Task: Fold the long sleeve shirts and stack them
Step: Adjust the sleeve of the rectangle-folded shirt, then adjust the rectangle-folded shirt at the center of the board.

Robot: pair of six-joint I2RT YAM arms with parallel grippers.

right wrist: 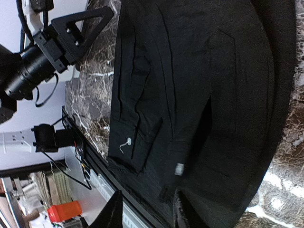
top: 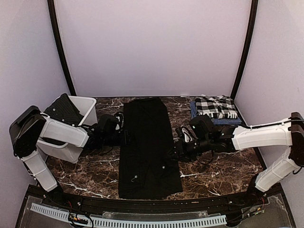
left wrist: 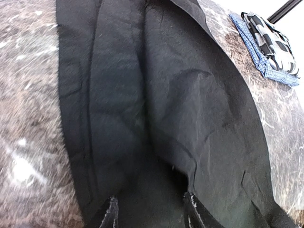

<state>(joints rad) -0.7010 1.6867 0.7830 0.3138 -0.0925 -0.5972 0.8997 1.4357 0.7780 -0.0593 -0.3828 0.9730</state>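
Left fingers stand parted over the black shirt with cloth lying under them and nothing pinched; the right fingers are likewise apart and hold nothing that shows. The shirt lies flat between the two pairs of fingers as one long narrow strip, sides turned in, running from the back of the counter down toward its front edge. I judge the next fold is crosswise, and that is where it could go wrong. If either pair of fingers closes on the top layer alone, the turned-in sides will peel open as the cloth rises. If one side lifts ahead of the other, the strip will skew and the fold will land crooked. The end nearest the front edge could also slide off, since little bare counter shows past it. Just behind the right fingers sits a folded checked shirt, which a wide swing of that arm could knock askew. Behind the left fingers a white bin holds another dark shirt and crowds that arm's elbow.
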